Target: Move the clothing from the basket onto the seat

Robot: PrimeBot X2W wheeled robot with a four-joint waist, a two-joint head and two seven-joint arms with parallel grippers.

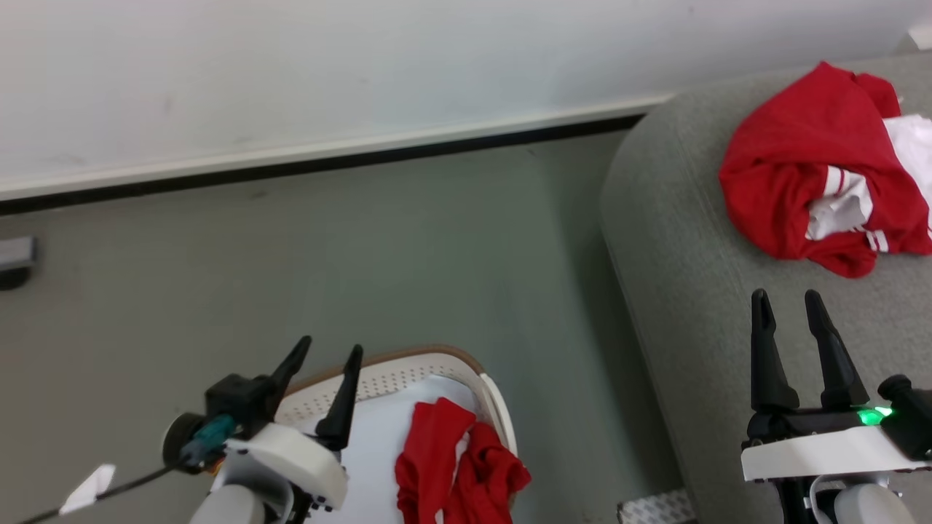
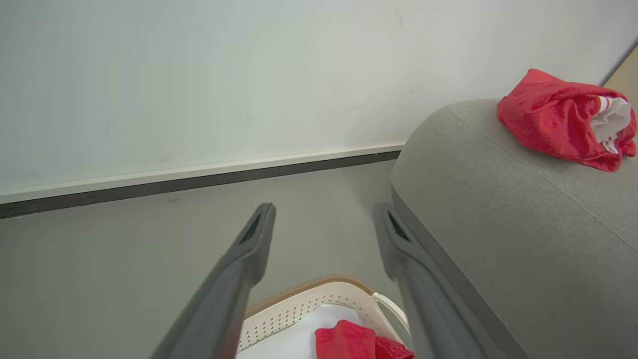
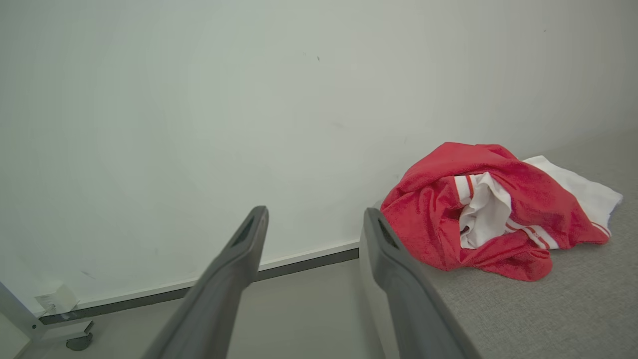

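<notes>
The cream basket [image 1: 408,367] with its brown rim sits on the floor at the bottom centre; a red garment [image 1: 455,466] lies in it on something white. My left gripper [image 1: 328,353] hovers open over the basket's left rim [image 2: 309,291], empty. On the grey seat [image 1: 684,240] at the right lies a crumpled red-and-white garment [image 1: 815,171], also seen from the wrists [image 2: 563,119] [image 3: 478,214]. My right gripper [image 1: 788,298] stands open and empty above the seat, a little nearer to me than that garment.
A white wall with a pale skirting and dark strip [image 1: 328,156] runs behind the grey floor [image 1: 364,255]. A dark caster [image 1: 14,266] sits at the far left. A white leg with a caster [image 3: 75,341] shows by the wall.
</notes>
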